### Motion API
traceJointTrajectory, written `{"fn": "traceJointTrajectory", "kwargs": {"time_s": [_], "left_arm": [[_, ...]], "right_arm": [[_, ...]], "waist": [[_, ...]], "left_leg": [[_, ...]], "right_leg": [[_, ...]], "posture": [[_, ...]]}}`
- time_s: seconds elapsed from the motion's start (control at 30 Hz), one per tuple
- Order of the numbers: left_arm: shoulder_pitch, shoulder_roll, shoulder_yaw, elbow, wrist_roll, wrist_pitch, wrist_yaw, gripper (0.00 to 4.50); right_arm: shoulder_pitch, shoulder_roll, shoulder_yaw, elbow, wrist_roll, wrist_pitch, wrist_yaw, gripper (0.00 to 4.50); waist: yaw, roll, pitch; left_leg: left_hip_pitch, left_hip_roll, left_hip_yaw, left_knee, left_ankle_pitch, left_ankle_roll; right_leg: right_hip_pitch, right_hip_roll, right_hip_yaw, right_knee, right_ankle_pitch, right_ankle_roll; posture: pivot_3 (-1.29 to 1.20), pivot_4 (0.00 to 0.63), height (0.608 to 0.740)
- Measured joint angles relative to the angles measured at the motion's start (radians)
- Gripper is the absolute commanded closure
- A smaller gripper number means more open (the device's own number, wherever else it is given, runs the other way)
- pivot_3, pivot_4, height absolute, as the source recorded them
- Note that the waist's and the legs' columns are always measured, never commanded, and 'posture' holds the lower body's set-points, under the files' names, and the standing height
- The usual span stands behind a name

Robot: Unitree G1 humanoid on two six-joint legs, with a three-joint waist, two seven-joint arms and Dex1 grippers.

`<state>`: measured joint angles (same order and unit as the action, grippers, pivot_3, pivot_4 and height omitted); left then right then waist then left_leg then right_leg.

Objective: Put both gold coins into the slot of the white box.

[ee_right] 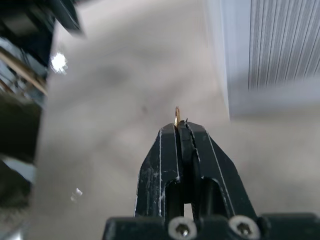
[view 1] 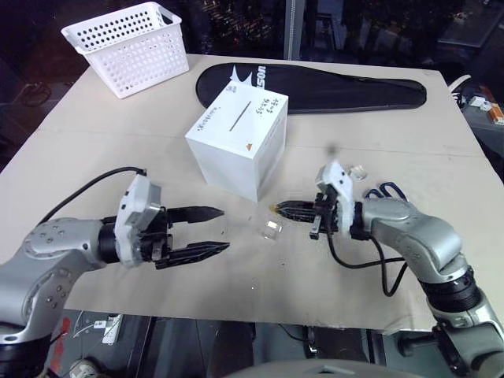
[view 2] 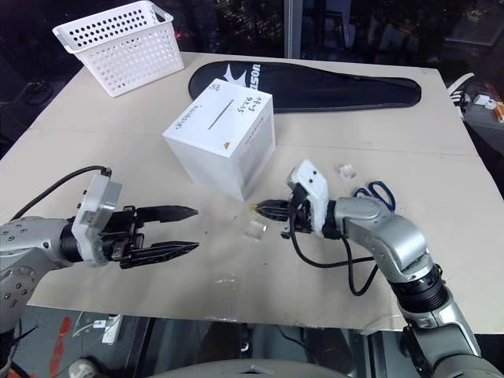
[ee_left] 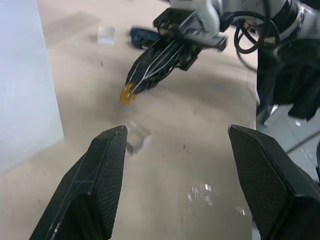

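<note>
white basket [view 1: 132, 46], black racket cover [view 1: 331, 87], scissors [view 2: 376, 193]

R gripper [ee_right: 181, 125] pinching gold coin [ee_right: 177, 117]; white box [ee_right: 270, 50] nearby

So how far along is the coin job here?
Nothing visibly done: no coin can be seen going into the slot of the white box. In hand: the right tool is shut on a gold coin, held off the table beside the box. The left tool is open and holds nothing. Left: posting this coin, then the second, whose place I cannot tell.
</note>
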<state>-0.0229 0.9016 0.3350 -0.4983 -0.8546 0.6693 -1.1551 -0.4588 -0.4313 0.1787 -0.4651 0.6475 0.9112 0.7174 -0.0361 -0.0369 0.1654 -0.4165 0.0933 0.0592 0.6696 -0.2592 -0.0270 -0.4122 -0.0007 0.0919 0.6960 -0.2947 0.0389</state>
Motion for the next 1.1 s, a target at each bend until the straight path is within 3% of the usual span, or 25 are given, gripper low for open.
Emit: {"fn": "traceJointTrajectory", "kwargs": {"time_s": [0.1, 0.17, 0.23, 0.27, 0.33, 0.77, 0.8, 0.83, 0.97, 1.03, 1.1], "left_arm": [[-0.061, -0.008, -0.033, 0.009, -0.038, 0.033, 0.021, 2.05], [-0.126, -0.033, -0.074, 0.018, -0.052, 0.045, 0.037, 2.98], [-0.161, -0.048, -0.103, 0.022, -0.052, 0.046, 0.052, 2.98], [-0.175, -0.052, -0.113, 0.025, -0.054, 0.052, 0.055, 3.73], [-0.206, -0.065, -0.131, 0.038, -0.061, 0.065, 0.063, 4.42], [-0.257, -0.099, -0.190, 0.053, -0.064, 0.073, 0.067, 4.42], [-0.257, -0.097, -0.189, 0.058, -0.074, 0.081, 0.063, 3.91], [-0.257, -0.093, -0.186, 0.063, -0.079, 0.085, 0.060, 3.72], [-0.257, -0.088, -0.172, 0.076, -0.077, 0.084, 0.071, 1.88], [-0.256, -0.086, -0.172, 0.076, -0.072, 0.081, 0.069, 2.00], [-0.256, -0.086, -0.172, 0.076, -0.071, 0.079, 0.070, 2.47]], "right_arm": [[-0.008, -0.004, -0.043, -0.042, 0.074, 0.039, -0.002, 4.50], [-0.026, -0.008, -0.063, -0.067, 0.117, 0.069, -0.010, 4.50], [-0.042, -0.011, -0.073, -0.091, 0.149, 0.084, -0.018, 4.50], [-0.044, -0.013, -0.076, -0.098, 0.160, 0.090, -0.022, 4.50], [-0.051, -0.012, -0.079, -0.108, 0.185, 0.099, -0.030, 4.50], [-0.066, -0.033, -0.079, -0.123, 0.252, 0.103, -0.060, 4.50], [-0.066, -0.035, -0.079, -0.123, 0.253, 0.102, -0.060, 4.50], [-0.066, -0.041, -0.079, -0.123, 0.253, 0.100, -0.061, 4.50], [-0.063, -0.060, -0.080, -0.123, 0.256, 0.089, -0.058, 4.50], [-0.061, -0.066, -0.080, -0.123, 0.257, 0.087, -0.058, 4.50], [-0.061, -0.070, -0.080, -0.123, 0.258, 0.086, -0.058, 4.50]], "waist": [[-0.002, 0.000, 0.000], [-0.002, 0.000, 0.000], [-0.004, 0.000, 0.000], [-0.004, 0.000, 0.000], [-0.004, 0.000, 0.000], [-0.004, 0.000, 0.000], [-0.004, 0.000, 0.000], [-0.004, 0.000, 0.000], [-0.003, 0.000, 0.000], [-0.003, 0.000, 0.000], [-0.003, 0.000, 0.000]], "left_leg": [[0.000, 0.000, 0.000, 0.000, 0.000, 0.000], [0.000, 0.000, 0.000, 0.000, 0.000, 0.000], [0.000, 0.000, 0.000, 0.000, 0.000, 0.000], [0.000, 0.000, 0.000, 0.000, 0.000, 0.000], [0.000, 0.000, 0.000, 0.000, 0.000, 0.000], [0.000, 0.000, 0.000, 0.000, 0.000, 0.000], [0.000, 0.000, 0.000, 0.000, 0.000, 0.000], [0.000, 0.000, 0.000, 0.000, 0.000, 0.000], [0.000, 0.000, 0.000, 0.000, 0.000, 0.000], [0.000, 0.000, 0.000, 0.000, 0.000, 0.000], [0.000, 0.000, 0.000, 0.000, 0.000, 0.000]], "right_leg": [[0.000, 0.000, 0.000, 0.000, 0.000, 0.000], [0.000, 0.000, 0.000, 0.000, 0.000, 0.000], [0.000, 0.000, 0.000, 0.000, 0.000, 0.000], [0.000, 0.000, 0.000, 0.000, 0.000, 0.000], [0.000, 0.000, 0.000, 0.000, 0.000, 0.000], [0.000, 0.000, 0.000, 0.000, 0.000, 0.000], [0.000, 0.000, 0.000, 0.000, 0.000, 0.000], [0.000, 0.000, 0.000, 0.000, 0.000, 0.000], [0.000, 0.000, 0.000, 0.000, 0.000, 0.000], [0.000, 0.000, 0.000, 0.000, 0.000, 0.000], [0.000, 0.000, 0.000, 0.000, 0.000, 0.000]], "posture": [[0.00, 0.150, 0.740], [0.00, 0.150, 0.740], [0.00, 0.150, 0.740], [0.00, 0.150, 0.740], [0.00, 0.150, 0.740], [0.00, 0.150, 0.740], [0.00, 0.150, 0.740], [0.00, 0.150, 0.740], [0.00, 0.150, 0.740], [0.00, 0.150, 0.740], [0.00, 0.150, 0.740]]}}
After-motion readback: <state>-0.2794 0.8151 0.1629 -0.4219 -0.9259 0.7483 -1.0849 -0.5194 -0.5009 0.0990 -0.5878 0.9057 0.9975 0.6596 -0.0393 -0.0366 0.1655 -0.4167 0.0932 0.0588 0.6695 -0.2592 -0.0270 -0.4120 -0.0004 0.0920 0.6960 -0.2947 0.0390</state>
